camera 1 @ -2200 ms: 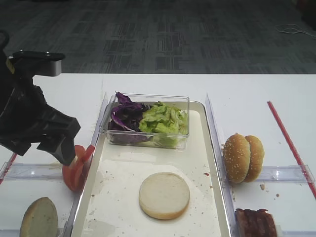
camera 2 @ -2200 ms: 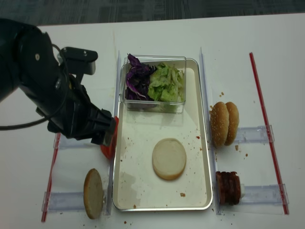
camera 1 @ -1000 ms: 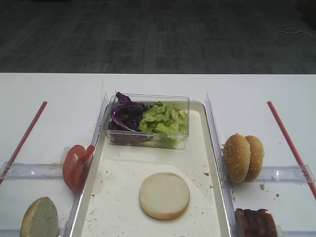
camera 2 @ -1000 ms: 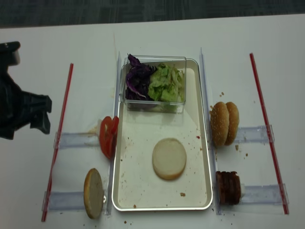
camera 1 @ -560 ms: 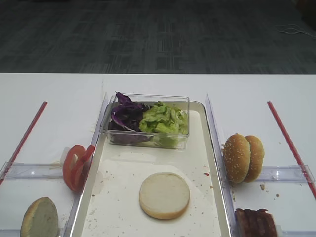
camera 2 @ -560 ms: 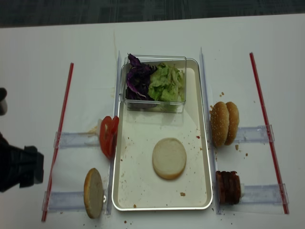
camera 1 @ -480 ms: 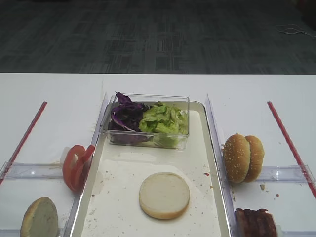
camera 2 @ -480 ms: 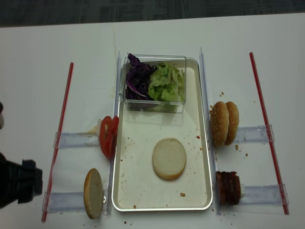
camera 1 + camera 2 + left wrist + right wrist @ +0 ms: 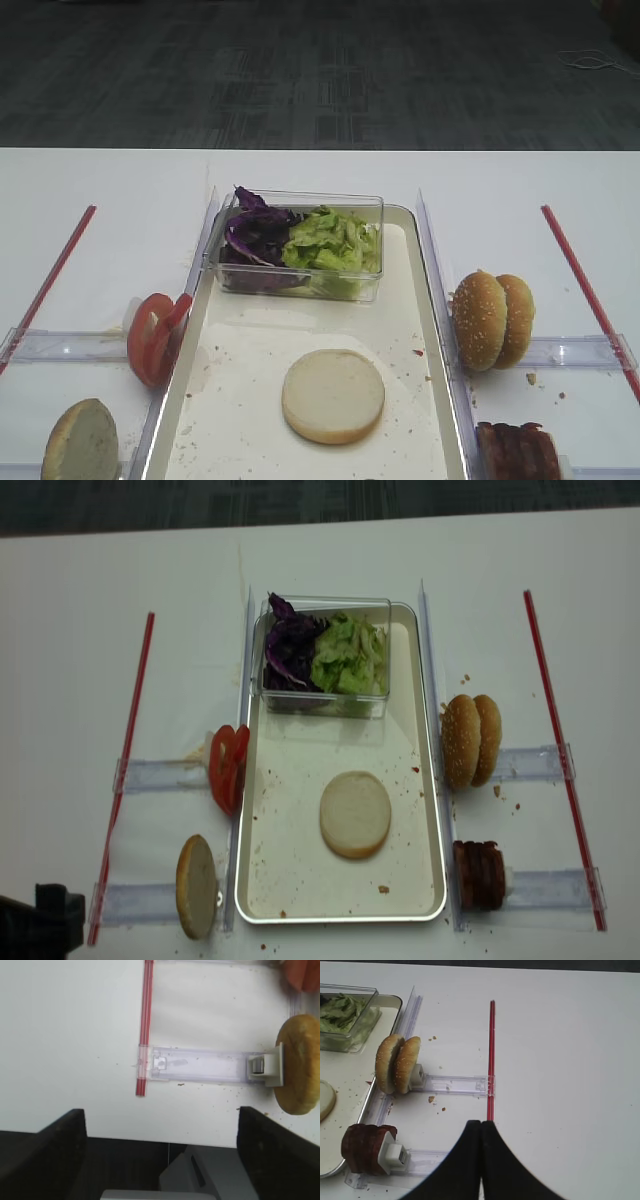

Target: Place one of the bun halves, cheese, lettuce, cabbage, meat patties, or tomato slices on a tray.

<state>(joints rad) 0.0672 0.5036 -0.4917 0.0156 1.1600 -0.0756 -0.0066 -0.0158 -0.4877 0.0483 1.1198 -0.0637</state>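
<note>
We see one pale bun half (image 9: 355, 814) lying flat on the tray (image 9: 300, 895), toward its near edge (crumbs around it). The left gripper (image 9: 160, 1160) hangs with its jaws spread wide over the bench's left near corner, holding nothing; the right gripper (image 9: 480, 1135) is partly open, empty.

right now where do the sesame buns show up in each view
Exterior high: sesame buns stand on edge at right, just outside the tray.
Realsense: sesame buns right of the tray, above the meat patties.
Right wrist: sesame buns upper left, above the patties.
Left wrist: not in it; the bun at its right edge is a plain one.
Shared landmark: the red strip to their right.
</note>
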